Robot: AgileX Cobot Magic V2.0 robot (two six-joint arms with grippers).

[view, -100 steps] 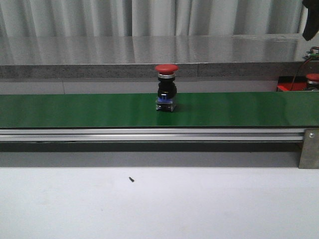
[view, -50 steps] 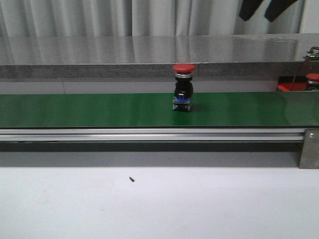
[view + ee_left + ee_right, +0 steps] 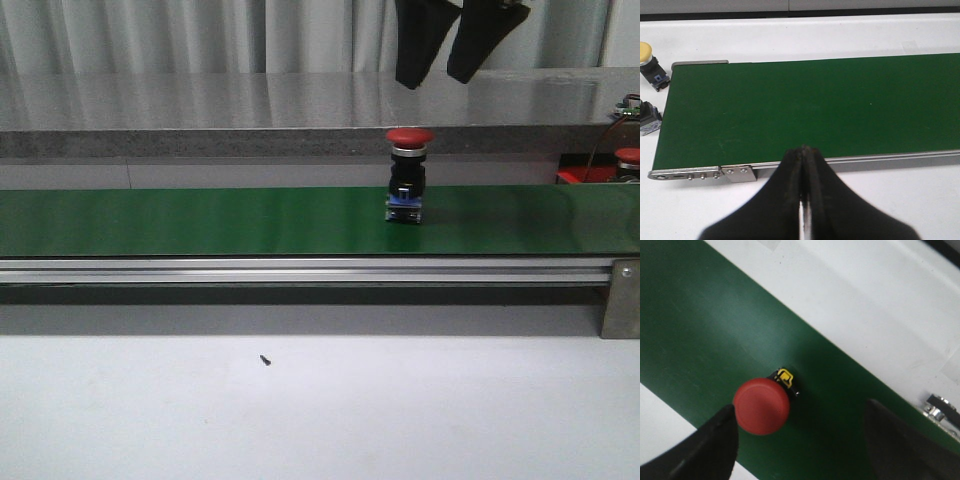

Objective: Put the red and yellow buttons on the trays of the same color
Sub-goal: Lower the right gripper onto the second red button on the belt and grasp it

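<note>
A red button (image 3: 410,176) with a domed cap and dark base stands upright on the green belt (image 3: 200,220), right of centre. My right gripper (image 3: 435,80) hangs open above it, a little to the right. In the right wrist view the red button (image 3: 761,406) sits close to one finger (image 3: 710,450), with the right gripper (image 3: 800,409) wide open. My left gripper (image 3: 802,150) is shut on nothing, over the belt's (image 3: 815,110) near rail. A yellow button (image 3: 647,54) lies on the white table beside the belt end. A sliver of red tray (image 3: 578,176) at far right holds another red button (image 3: 628,158).
A second dark button body (image 3: 648,118) lies on the table by the belt end, its cap cut off by the frame edge. An aluminium rail (image 3: 300,270) runs along the belt's front. A grey ledge (image 3: 200,140) and curtain stand behind the belt.
The red button has travelled right along the belt. My right gripper has come in from the upper right, moving left and lower, to above the button.
</note>
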